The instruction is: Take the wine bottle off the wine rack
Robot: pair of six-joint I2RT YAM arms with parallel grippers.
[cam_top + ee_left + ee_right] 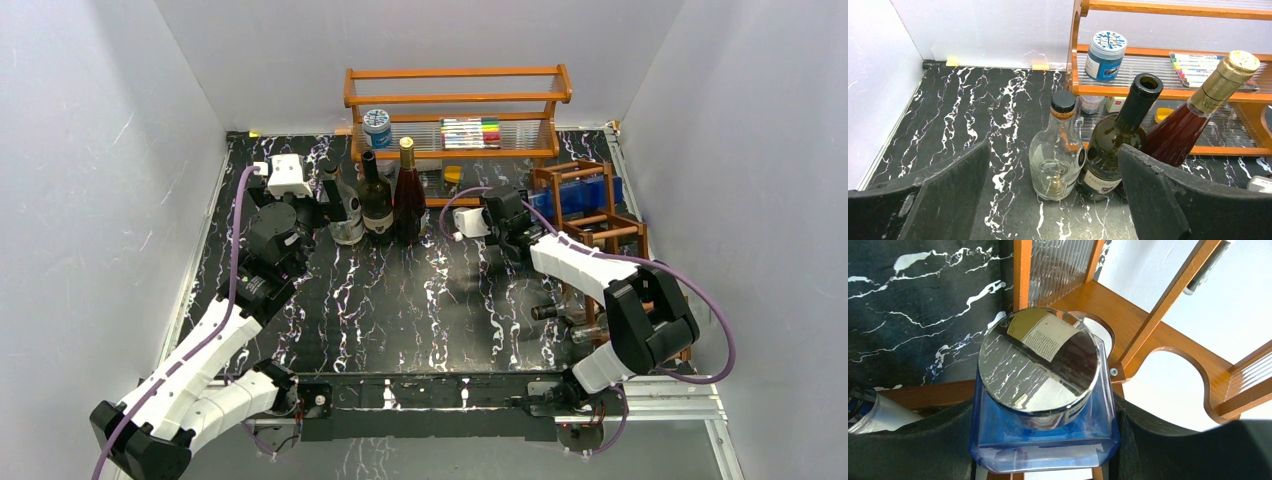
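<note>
The reddish-brown wine rack [603,226] stands at the right of the table. A blue square glass wine bottle [590,192] lies in its top cell, silver cap end facing out. In the right wrist view the bottle [1043,435] with its shiny cap [1038,365] fills the space between my fingers, over a rack bar [923,392]. My right gripper [528,214] [1045,412] is shut on the bottle's sides near the cap. My left gripper [326,205] [1053,150] is open and empty, in front of three standing bottles.
A clear bottle [1055,160], a dark green bottle [1113,150] and a red wine bottle [1188,125] stand together in front of the orange shelf [455,100], which holds a blue jar [377,128] and markers [470,132]. More bottle necks [560,311] stick out low in the rack.
</note>
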